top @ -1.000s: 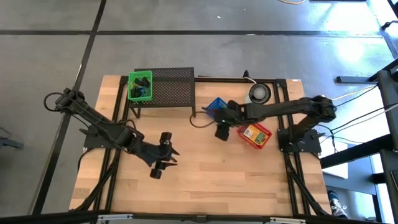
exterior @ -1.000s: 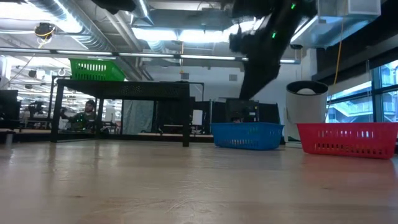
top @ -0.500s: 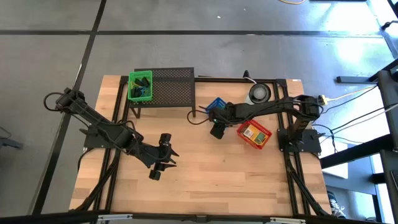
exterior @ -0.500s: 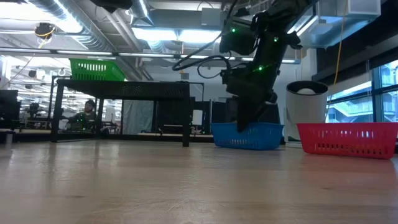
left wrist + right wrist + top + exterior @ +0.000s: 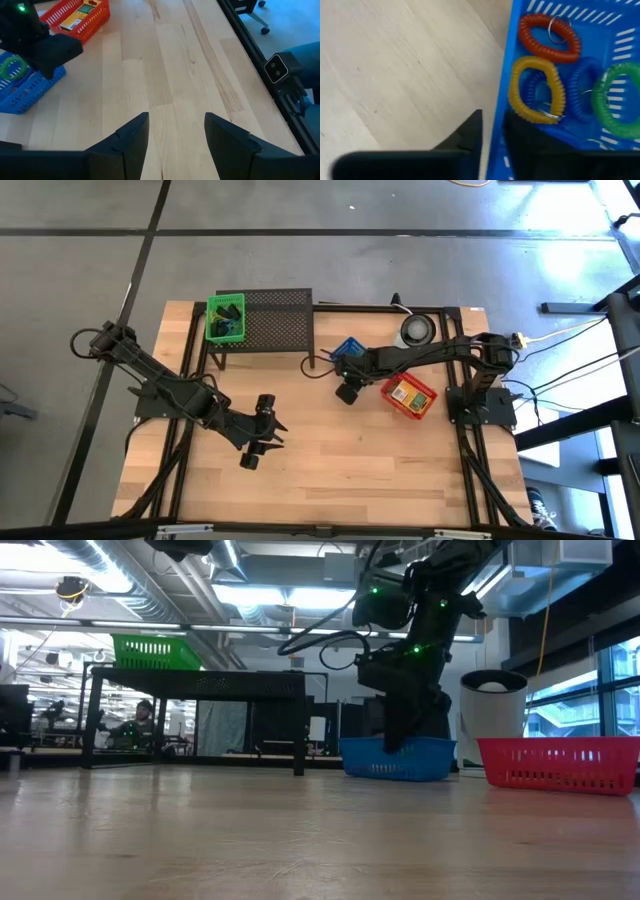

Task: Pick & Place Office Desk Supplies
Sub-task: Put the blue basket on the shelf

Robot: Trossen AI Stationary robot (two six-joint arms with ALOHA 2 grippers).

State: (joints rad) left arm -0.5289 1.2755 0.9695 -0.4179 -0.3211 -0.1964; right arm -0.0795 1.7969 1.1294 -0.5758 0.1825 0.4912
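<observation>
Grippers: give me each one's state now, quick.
Left gripper: open, empty, over bare table.
Right gripper: fingers straddle the blue basket wall; still closing.

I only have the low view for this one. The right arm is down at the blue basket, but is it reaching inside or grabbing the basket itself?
Observer: The right gripper has its jaws closing on the blue basket at its side wall, one inside and one outside.
Operator: Is anything in that basket?
Observer: Yes, coiled loops: a red loop, a yellow loop, a blue loop and a green loop.
Operator: And the left arm?
Observer: The left gripper hangs over the table, left of centre, jaws open and empty.
</observation>
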